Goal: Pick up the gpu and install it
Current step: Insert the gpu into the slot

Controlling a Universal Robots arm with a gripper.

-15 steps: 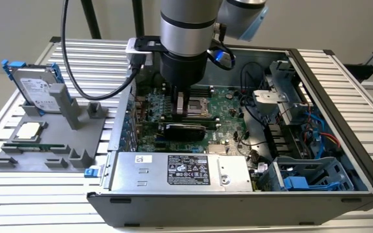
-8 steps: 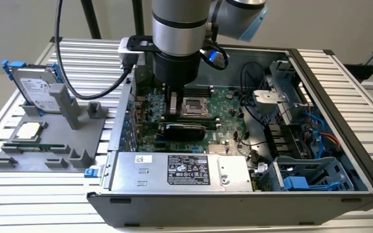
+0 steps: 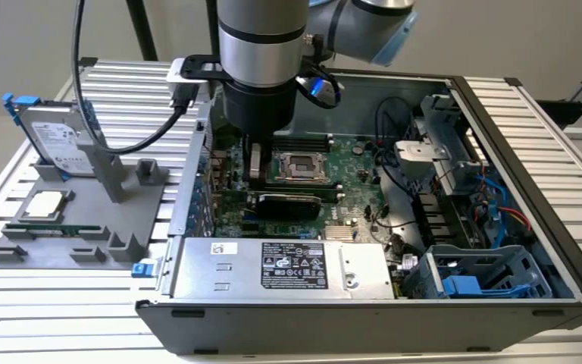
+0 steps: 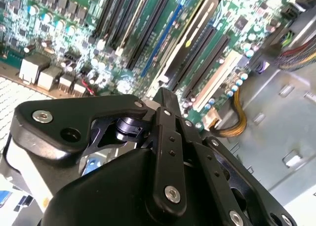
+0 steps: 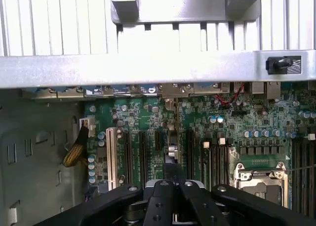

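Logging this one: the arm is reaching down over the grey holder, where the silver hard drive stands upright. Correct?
Not quite. In the exterior view the arm reaches down into the open computer case, over the motherboard, not over the grey holder. The silver hard drive does stand upright in that holder, beside the case.

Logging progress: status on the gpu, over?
End effector down inside case, right over gpu. It stands on edge among motherboard slots. No obstruction seen.
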